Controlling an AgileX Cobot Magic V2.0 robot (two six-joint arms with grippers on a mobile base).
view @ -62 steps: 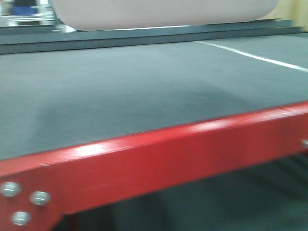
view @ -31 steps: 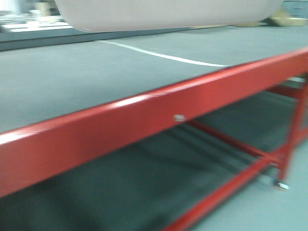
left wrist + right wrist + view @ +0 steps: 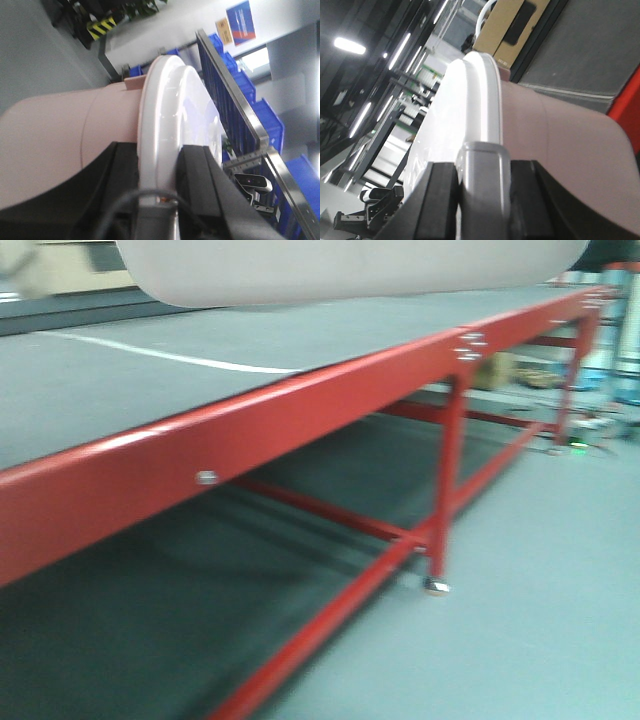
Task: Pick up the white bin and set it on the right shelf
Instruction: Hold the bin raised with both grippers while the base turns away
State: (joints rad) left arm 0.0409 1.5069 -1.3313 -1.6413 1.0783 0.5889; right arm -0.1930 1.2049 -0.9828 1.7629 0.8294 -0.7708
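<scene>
The white bin hangs at the top of the front view, above the red-framed table; only its rounded off-white underside shows. My left gripper is shut on the rim of the bin's glossy white lid, beside the bin's pinkish side. My right gripper is shut on a grey clasp at the lid's rim, next to the bin's side. The right shelf does not show in the front view.
The red-framed table with its dark mat runs across the front view, its legs on grey floor. A metal rack with a shiny rail holds blue bins. Cardboard boxes stand behind.
The front view has swung right along the red table: its rail now recedes, and legs and floor show. The bin stays at the top of the view, held.
</scene>
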